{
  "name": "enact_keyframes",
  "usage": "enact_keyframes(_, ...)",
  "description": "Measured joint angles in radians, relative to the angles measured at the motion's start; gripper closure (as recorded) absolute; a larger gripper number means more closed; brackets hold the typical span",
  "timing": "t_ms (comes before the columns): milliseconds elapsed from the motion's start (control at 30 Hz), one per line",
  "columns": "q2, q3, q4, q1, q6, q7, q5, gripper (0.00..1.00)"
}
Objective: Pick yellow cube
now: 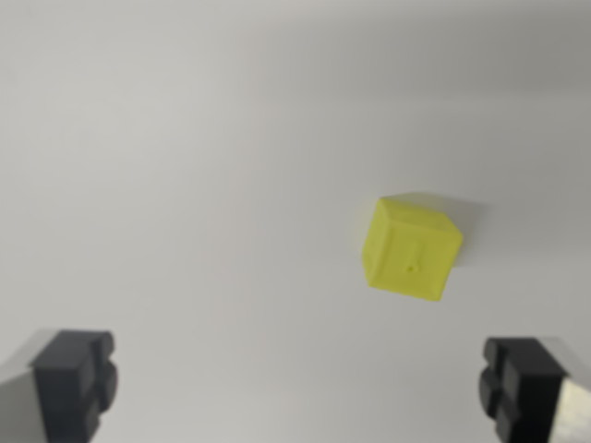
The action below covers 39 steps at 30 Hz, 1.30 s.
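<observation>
1. Your gripper is spread wide and holds nothing. One dark finger pad sits at the bottom corner on the wrist view's left, the other at the bottom corner on the wrist view's right, with bare surface between them.
2. The yellow cube rests on the plain white table. Nothing else is near it, and it is well apart from both pads.
3. Key relation: taking the midpoint between the pads as your landmark, the cube lies up-frame of it and off toward the wrist view's right. It is not centred in the gap; it is nearer the right-hand pad than the left-hand one.
4. So my read is that you need to shift toward the wrist view's right and forward before you descend. Going straight down from here would likely miss, or clip the cube with the right-hand pad.
5. Orientation: the cube is turned relative to the line between the pads, so its edges run at a mild tilt in frame. Three faces show: a large front one with a small mark, a thinner upper one, and a thin one on the wrist view's left.
6. Long axis: none, it is a cube, so either pair of opposite faces works. You'd probably want a wrist rotation to square the pads to the flat faces; closing on corners risks the cube twisting out.
7. The picture is slightly soft, so I can't tell the exact yaw.
</observation>
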<state>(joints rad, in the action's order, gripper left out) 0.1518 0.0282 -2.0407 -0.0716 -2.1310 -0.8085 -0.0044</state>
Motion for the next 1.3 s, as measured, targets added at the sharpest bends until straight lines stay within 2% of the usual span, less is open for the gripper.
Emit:
enact_keyframes(667, 0.015, 0.000, -0.125, -0.036, -0.156, -0.003, 0.001, 0.00)
enact_keyframes(1300, 0.055, 0.000, -0.221, -0.072, -0.305, -0.002, 0.004, 0.00)
